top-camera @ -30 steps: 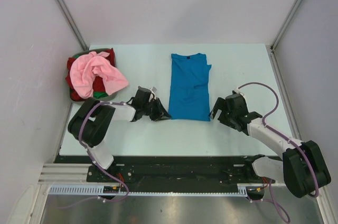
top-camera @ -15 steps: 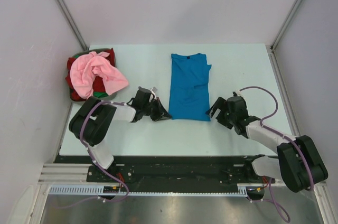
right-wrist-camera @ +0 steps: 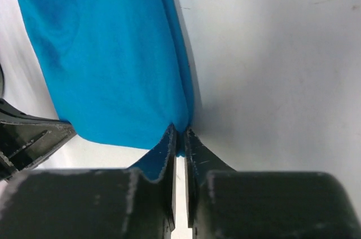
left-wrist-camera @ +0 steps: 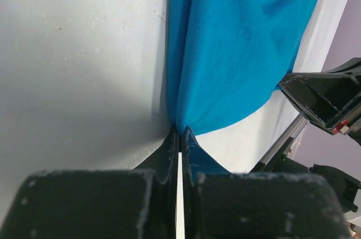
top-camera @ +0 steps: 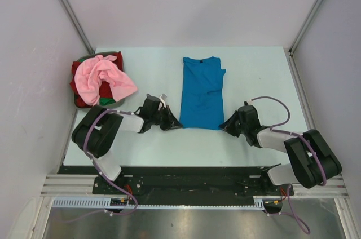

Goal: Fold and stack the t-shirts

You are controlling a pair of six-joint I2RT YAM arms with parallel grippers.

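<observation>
Jaws of the left gripper [left-wrist-camera: 179, 133] and right gripper [right-wrist-camera: 179, 135] are clamping one near hem corner each of the blue t-shirt [top-camera: 202, 92], which is lying flat on the counter [top-camera: 259, 75] ahead of them, likely readying the hem for folding toward the collar.

**Shirt corners and most of the pile out of sight**

In the upper left of the top view, the pink t-shirt [top-camera: 103, 78] covers most of the red t-shirt [top-camera: 77, 84]. A green strip [top-camera: 108, 101] shows at the pile's lower edge. Both wrist views cut the blue t-shirt [left-wrist-camera: 242, 41] off at the top edge. Its near corners vanish between the pinched fingertips of the left gripper [left-wrist-camera: 179, 137] and the right gripper [right-wrist-camera: 179, 137]. Both gripper bodies blur along the bottom edges. From above, both grips are too small to make out.
</observation>
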